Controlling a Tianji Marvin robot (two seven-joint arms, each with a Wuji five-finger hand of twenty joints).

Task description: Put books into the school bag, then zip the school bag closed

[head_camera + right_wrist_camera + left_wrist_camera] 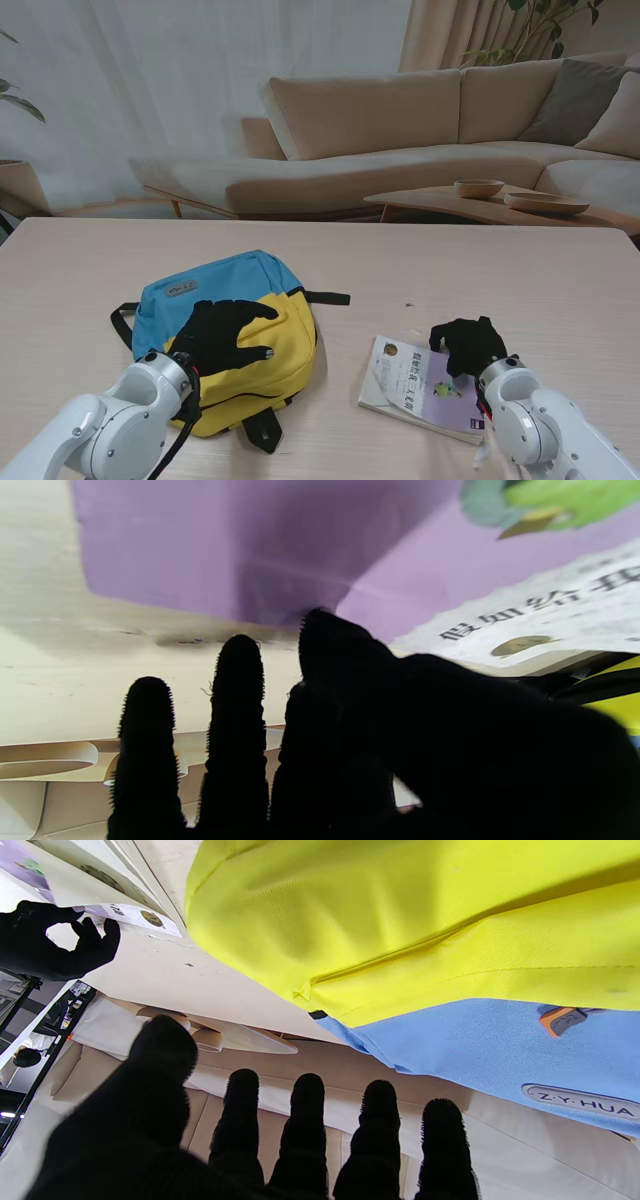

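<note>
Your left hand (222, 335) hovers with fingers spread and holding nothing over the yellow-and-blue school bag (225, 330), likely to steady it, while your right hand (466, 345), fingers curled, works the far edge of the purple book (420, 388), though I cannot tell whether it grips.

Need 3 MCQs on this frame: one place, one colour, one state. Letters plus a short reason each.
1. Where is the book relative to the school bag?
A. to its right
B. on top of it
C. inside it

2. Which colours make up the bag?
A. red and black
B. blue and yellow
C. all green

3. What is the left hand doing?
A. gripping the book
B. open over the bag
C. off the table

Key: 1 A, the book lies flat on the table beside the bag. 2 B, blue top, yellow front. 3 B, fingers spread, holding nothing.
</note>
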